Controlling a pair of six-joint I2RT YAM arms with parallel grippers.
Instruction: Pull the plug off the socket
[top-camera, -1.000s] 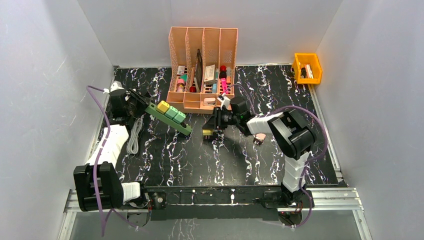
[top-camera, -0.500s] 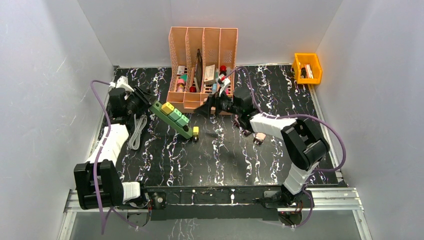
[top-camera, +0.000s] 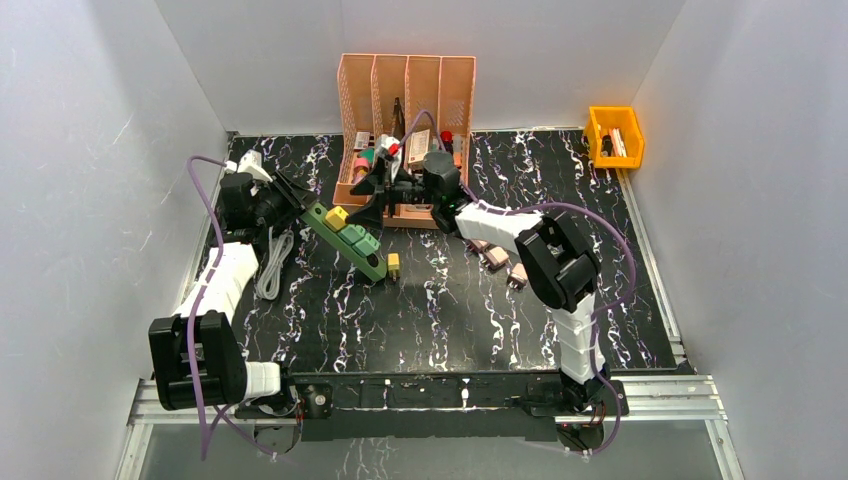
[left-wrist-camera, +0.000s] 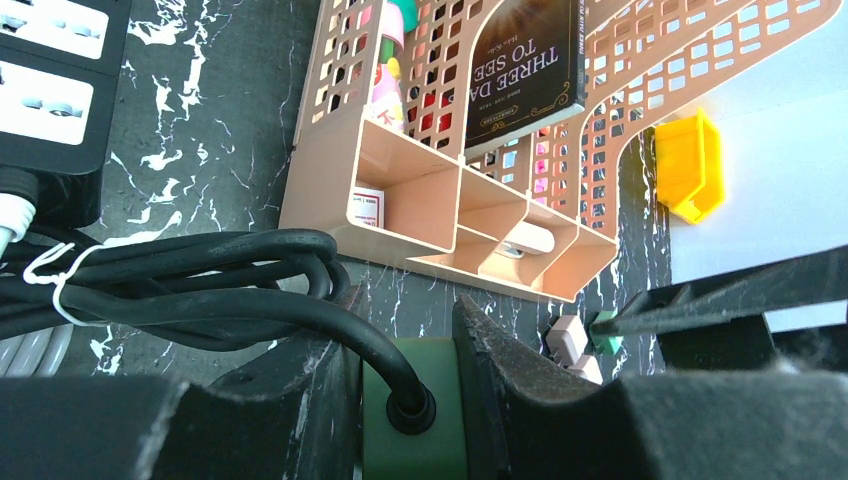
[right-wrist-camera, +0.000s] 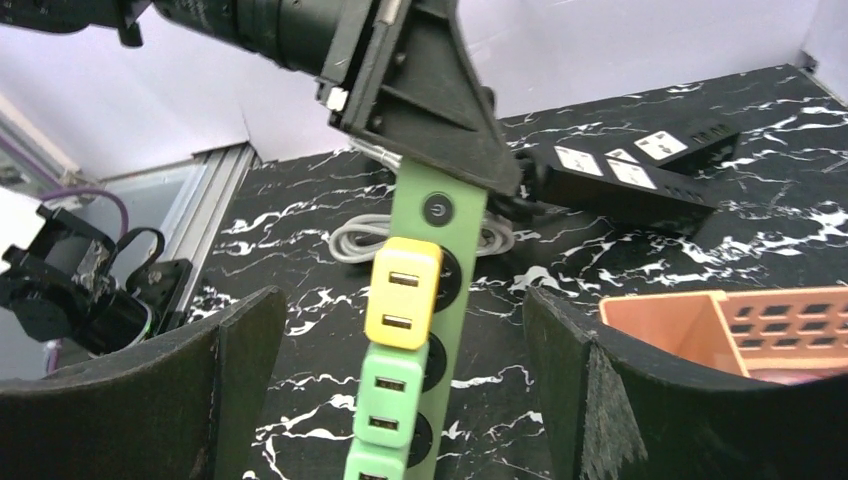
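Two arms work one object.

Left pincer (left-wrist-camera: 400, 345): clenched on the cord end of the green socket strip (top-camera: 352, 240). A black cord (left-wrist-camera: 250, 262), rubbery and looped, leaves the strip's end face between this pincer's fingers.

Strip: a long, rigid bar of matte plastic, raised off the marbled surface (top-camera: 450, 310) at the held end. Its long axis runs away from the left pincer and slopes down. The far tip is low, just beside a loose yellow plug (top-camera: 394, 265) lying on the surface. Cannot tell whether the tip touches down.

On the strip's face, closest to the left pincer, is a round switch. Next comes the seated yellow plug (right-wrist-camera: 403, 290), boxy and glossy with rounded corners and two slots. Two green plugs (right-wrist-camera: 388, 395) of the same shape follow.

Right pincer (right-wrist-camera: 400, 335): released, jaws wide, one finger on each side of the strip, touching nothing. The seated yellow plug lies straight ahead, between the jaws. The peach lattice file rack (top-camera: 405, 80) stands close behind this pincer.

Judgement: the right arm is the nearer one to the plug. The pull should go square off the strip's face, not along its axis. The smooth plug sides may slip.
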